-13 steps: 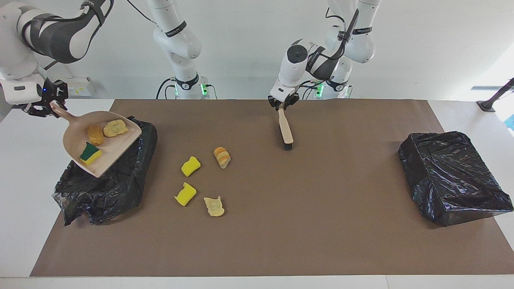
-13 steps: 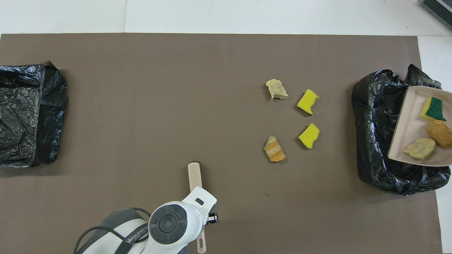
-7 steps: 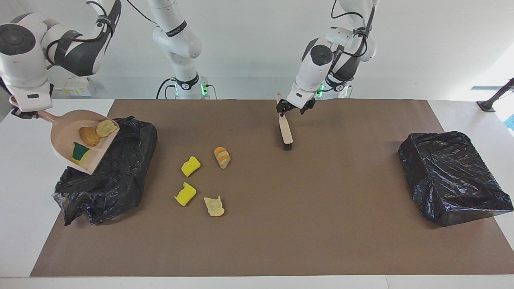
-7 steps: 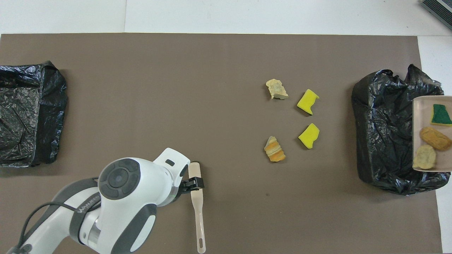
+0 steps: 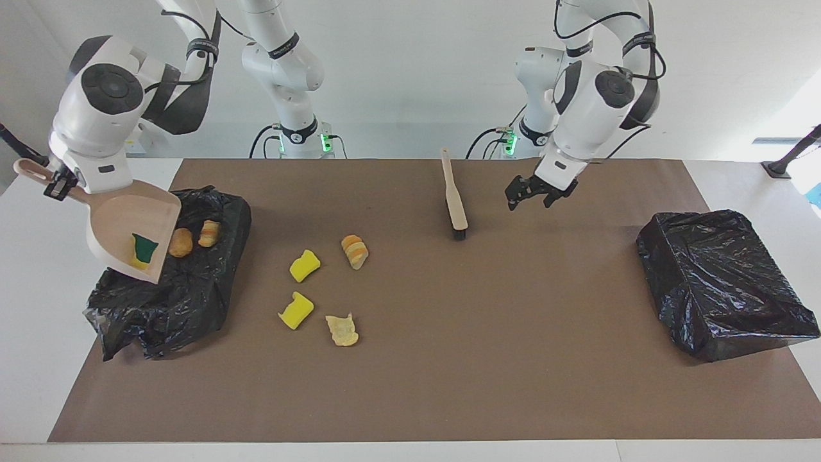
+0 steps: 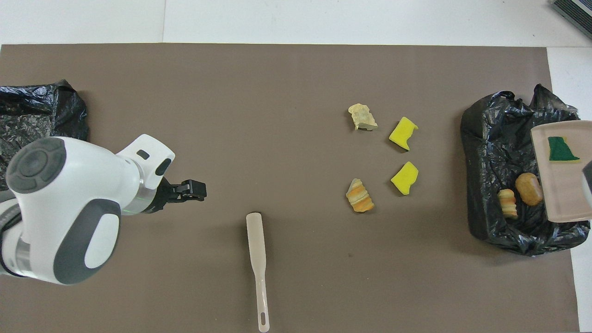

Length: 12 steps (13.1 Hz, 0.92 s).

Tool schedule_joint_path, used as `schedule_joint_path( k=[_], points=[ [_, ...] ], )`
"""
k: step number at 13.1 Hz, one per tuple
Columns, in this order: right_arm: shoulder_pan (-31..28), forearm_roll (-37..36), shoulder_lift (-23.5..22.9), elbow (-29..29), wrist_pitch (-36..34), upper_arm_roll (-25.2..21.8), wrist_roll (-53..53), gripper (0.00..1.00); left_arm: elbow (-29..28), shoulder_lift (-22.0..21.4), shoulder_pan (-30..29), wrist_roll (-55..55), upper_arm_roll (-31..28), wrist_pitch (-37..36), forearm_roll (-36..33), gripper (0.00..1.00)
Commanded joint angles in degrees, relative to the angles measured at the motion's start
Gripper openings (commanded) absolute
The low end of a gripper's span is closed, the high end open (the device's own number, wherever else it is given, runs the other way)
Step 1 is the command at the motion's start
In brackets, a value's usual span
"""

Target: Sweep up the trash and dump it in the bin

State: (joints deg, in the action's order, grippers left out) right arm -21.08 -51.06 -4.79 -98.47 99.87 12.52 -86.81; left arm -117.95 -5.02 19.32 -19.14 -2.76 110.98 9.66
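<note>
Two chunks (image 5: 192,237) in bin (image 5: 192,301) (four scraps (image 5: 324,289) beside).

This is a robotics lab, not a home. Two white robot arms (image 5: 282,64) stand fixed at one edge of a white table (image 5: 38,321), with green lights and cables at their bases. A plain brown mat (image 5: 449,372) covers the table, the wall is bare white, and a stand's foot (image 5: 792,157) shows at one corner

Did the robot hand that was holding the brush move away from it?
Yes. The left gripper let go and swung away from the brush, toward the black bag at the left arm's end.
</note>
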Motion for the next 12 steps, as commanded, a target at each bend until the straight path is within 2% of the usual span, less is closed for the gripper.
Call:
schedule_joint_path(
  k=[1, 2, 4, 6, 8, 10, 12],
  points=[
    [2.44, -2.82, 1.98, -2.08, -2.04, 0.05, 1.90, 0.00, 9.48, 3.79, -5.42, 8.38, 0.66, -8.13, -2.80, 1.00],
    [2.53, -3.25, 2.06, -2.08, -2.23, 0.22, 2.08, 0.00, 10.97, 3.79, -7.61, 12.16, 0.66, -10.24, -3.24, 1.00],
    [6.29, -7.54, 2.15, -2.08, -3.80, 0.31, 2.08, 0.00, 13.53, 3.44, -10.52, 18.41, 0.65, -12.89, -6.39, 1.00],
    [6.93, -8.26, 2.15, -2.60, -4.25, 0.31, 2.26, 0.00, 14.94, 2.91, -12.45, 20.54, 0.31, -13.68, -7.90, 1.00],
    [7.10, -10.54, 2.33, -3.49, -3.63, 0.40, 2.26, 0.00, 17.92, 3.00, -12.73, 21.07, 0.30, -16.22, -9.56, 1.00],
    [8.59, -13.96, 2.59, -3.92, -3.11, 0.40, 2.08, 0.00, 23.79, 3.61, -12.82, 21.34, 0.30, -20.34, -10.45, 1.00],
    [8.68, -16.34, 2.77, -4.28, -0.92, 0.40, 1.82, 0.00, 25.14, 3.36, -12.99, 24.39, 0.22, -21.07, -10.37, 1.00]
  ],
)
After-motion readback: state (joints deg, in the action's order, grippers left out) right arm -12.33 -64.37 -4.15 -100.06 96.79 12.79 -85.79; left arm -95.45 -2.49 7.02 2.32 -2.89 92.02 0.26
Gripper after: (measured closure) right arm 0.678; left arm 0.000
